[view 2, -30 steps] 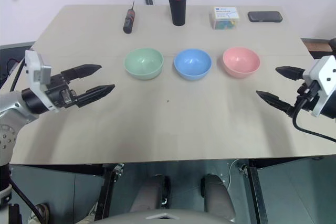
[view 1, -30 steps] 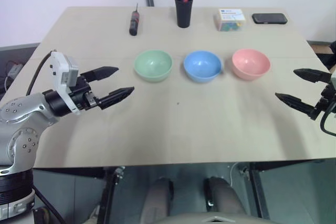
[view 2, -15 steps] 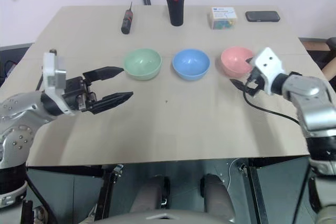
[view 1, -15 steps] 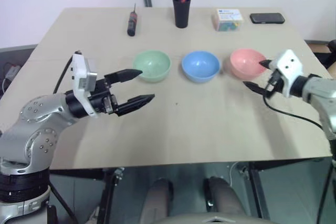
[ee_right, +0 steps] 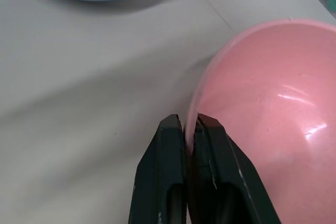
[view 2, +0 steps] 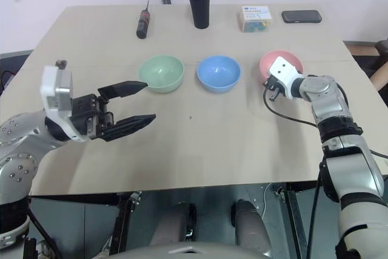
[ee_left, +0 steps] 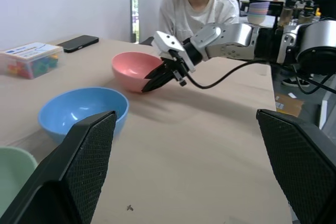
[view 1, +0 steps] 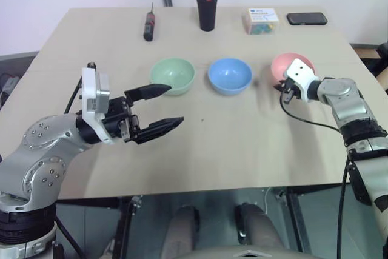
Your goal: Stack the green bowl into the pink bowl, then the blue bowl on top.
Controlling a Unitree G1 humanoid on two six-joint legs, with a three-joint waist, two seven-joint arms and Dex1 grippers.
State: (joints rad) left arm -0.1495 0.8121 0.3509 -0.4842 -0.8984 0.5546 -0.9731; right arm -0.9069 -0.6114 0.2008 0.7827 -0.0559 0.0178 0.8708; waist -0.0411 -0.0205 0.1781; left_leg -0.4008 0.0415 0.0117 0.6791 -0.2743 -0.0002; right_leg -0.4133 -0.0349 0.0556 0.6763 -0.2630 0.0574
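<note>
Since a second ago, right gripper [ee_right: 189, 129] has reached in and closed on pink bowl [view 1: 280, 66] rim. Left gripper [view 1: 162, 107]: fingers wide apart, empty, near green bowl [view 1: 174, 74]. Blue bowl [view 1: 230, 74]: centre of bench [view 1: 242, 137]. Pink bowl: right.

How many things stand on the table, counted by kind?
Bowls: 3 (green, blue, pink)
Pen cup: 1
Screwdriver: 1
Box: 1
Phone: 1
Total: 7

Three bowls [view 1: 230, 76] (one phone [view 1: 307, 19])
</note>
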